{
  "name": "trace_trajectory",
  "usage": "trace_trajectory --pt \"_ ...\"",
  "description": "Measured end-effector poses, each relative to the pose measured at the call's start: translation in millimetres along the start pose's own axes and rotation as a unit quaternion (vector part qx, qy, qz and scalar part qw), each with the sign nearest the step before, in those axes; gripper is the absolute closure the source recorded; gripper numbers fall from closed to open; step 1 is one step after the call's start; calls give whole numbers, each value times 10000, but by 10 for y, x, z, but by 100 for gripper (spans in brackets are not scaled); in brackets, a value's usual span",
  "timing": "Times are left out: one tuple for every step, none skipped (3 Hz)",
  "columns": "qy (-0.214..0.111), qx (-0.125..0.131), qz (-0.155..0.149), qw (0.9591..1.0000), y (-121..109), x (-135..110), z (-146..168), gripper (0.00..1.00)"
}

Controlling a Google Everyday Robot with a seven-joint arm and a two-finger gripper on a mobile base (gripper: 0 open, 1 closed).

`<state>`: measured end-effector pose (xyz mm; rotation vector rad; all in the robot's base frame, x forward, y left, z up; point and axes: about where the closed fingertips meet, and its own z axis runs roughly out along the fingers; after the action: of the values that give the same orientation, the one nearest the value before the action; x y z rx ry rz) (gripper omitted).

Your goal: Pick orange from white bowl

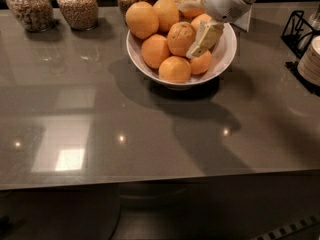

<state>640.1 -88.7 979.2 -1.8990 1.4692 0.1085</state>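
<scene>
The white bowl (226,50) stands at the back middle of the grey table, piled with several oranges. The duller, speckled orange (180,37) sits on top near the middle of the pile. My gripper (196,25) comes in from the upper right, over the right side of the bowl. It is open. One cream finger (203,39) points down beside the speckled orange's right side, touching or nearly touching it. The other finger (189,5) is higher, at the back of the pile. A brighter orange (202,19) shows between the two.
Glass jars of grain (77,5) line the back edge at the left. A black wire rack (299,30) and a stack of plates (312,60) stand at the right edge. The table's front edge (160,180) runs across the lower part of the view.
</scene>
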Motion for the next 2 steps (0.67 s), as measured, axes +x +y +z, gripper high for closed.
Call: trace_trajectory --pt "122 -180 -385 9990 -31 2 114 32" --pt "299 -299 -690 9967 -78 28 210 30"
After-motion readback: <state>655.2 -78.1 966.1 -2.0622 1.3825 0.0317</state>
